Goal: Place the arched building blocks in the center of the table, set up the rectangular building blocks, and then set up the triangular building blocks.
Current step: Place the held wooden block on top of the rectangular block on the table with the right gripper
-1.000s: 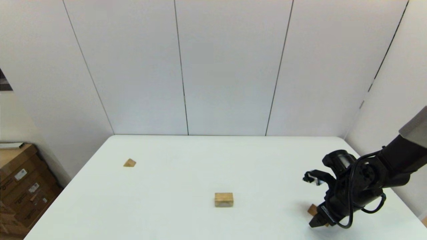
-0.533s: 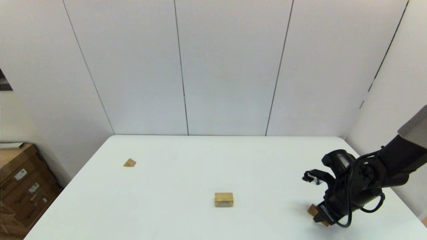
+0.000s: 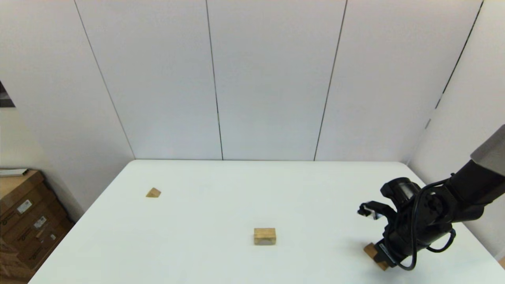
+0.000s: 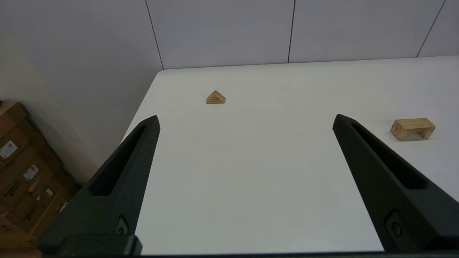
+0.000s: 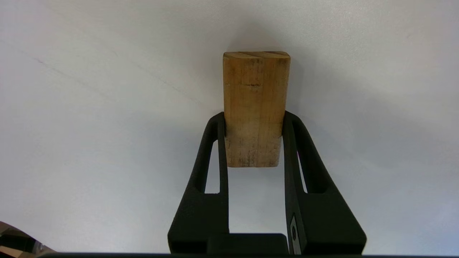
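At the lower right of the head view, the right gripper (image 3: 379, 257) points down at the table (image 3: 205, 205), its black fingers clamped on the rectangular building blocks (image 3: 371, 250). Most of that bar's length shows there, poking out left of the gripper and seen against the white surface. The right wrist view gives it better: the bar (image 5: 255, 107) runs lengthwise away from the camera, with the two fingers (image 5: 215, 143) pressed against its long sides near the closer end, and the far end standing free past the fingertips. Whether the bar touches the table cannot be told.

Lower centre of the head view holds the arched building blocks (image 3: 264, 236), resting alone on the table, well apart from the gripper. From the left wrist view it (image 4: 412, 128) sits at the right edge, its hollow facing down.

Toward the left of the head view, farther back, lies the triangular building blocks (image 3: 153, 193), well apart from both other pieces; it (image 4: 215, 97) sits in the upper middle of the left wrist view.

The left gripper (image 4: 245, 120) hangs over the table's near left side with its fingers spread wide and holding nothing.

Cardboard boxes (image 3: 23, 221) sit off the table at the lower left.
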`<state>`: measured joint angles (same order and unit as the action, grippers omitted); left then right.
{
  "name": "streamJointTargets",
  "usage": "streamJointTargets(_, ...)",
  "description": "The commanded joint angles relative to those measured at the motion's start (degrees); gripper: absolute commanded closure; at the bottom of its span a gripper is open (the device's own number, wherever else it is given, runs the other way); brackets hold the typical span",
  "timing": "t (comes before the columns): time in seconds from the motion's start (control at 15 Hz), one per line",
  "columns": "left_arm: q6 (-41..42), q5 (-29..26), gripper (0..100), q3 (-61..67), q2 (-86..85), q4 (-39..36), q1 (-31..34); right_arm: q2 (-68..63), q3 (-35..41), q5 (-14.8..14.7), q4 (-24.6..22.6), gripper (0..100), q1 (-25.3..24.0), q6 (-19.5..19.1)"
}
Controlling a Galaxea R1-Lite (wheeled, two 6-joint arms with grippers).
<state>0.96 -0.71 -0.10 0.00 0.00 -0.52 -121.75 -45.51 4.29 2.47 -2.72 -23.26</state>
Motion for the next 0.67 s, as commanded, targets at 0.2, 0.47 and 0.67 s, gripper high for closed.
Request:
streamJointTargets(0.2,0.0,0.0,0,0.0,0.1,0.0,0.0,14.1,-2.4,3.3,1.1,100,-10.4,0.7)
streamJointTargets(0.47,0.0,0.0,0,0.0,0.0,0.0,0.0,15.0,-14.3,3.4,10.0,100,-20.7,1.8)
streamJointTargets(0.67,0.0,0.0,0,0.0,0.0,0.0,0.0,10.0,-24.8,3.4,18.0,100,-26.4,-0.7)
